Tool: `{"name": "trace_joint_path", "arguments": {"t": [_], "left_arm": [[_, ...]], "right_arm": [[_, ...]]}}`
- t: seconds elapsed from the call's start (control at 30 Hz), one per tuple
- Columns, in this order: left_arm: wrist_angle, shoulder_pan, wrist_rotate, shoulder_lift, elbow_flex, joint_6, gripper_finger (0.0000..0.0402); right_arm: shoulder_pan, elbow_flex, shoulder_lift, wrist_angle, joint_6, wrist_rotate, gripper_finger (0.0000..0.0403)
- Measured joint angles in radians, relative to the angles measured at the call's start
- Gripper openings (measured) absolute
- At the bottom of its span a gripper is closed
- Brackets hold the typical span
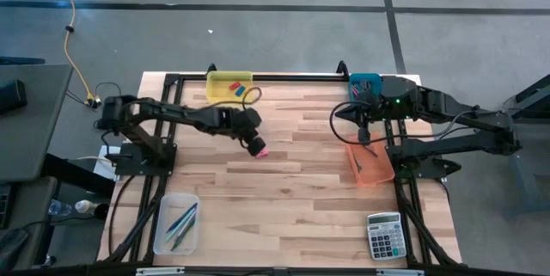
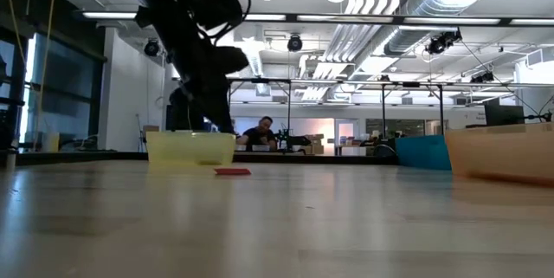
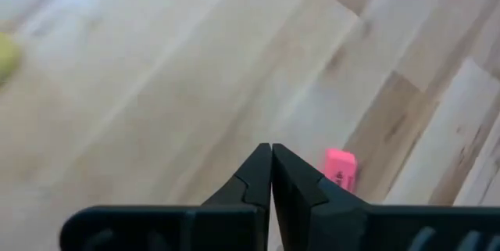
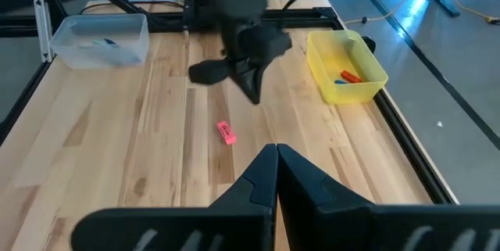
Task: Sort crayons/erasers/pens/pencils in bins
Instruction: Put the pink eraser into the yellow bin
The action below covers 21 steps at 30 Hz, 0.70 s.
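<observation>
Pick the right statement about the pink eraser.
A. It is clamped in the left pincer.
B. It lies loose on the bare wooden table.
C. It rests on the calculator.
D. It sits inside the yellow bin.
B: the pink eraser lies flat on the wooden table, outside the yellow bin, while the left pincer is shut with nothing between its tips.

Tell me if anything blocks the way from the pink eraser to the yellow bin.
Nothing visible does. The pink eraser lies on bare table under the shut left gripper, and only open wood separates it from the yellow bin.
</observation>
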Motion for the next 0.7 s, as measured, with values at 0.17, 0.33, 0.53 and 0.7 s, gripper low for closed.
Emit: {"name": "trace_joint_path", "arguments": {"t": [0.17, 0.33, 0.53, 0.7], "left_arm": [[-0.032, 0.032, 0.087, -0.042, 0.0, 0.056, 0.0001], [-0.054, -0.032, 0.231, -0.009, -0.006, 0.147, 0.0028], [0.046, -0.069, 0.268, 0.047, -0.073, 0.091, 0.0093], [0.12, -0.073, 0.207, 0.055, -0.075, 0.085, 0.0134]], "right_arm": [[0.0, 0.0, 0.0, 0.0, -0.002, 0.0, 0.0], [0.0, 0.0, 0.0, -0.009, -0.002, 0.0, 0.0], [0.0, 0.0, 0.0, -0.014, 0.007, 0.0, 0.0], [0.0, 0.0, 0.0, -0.013, 0.036, 0.0, 0.0]]}}
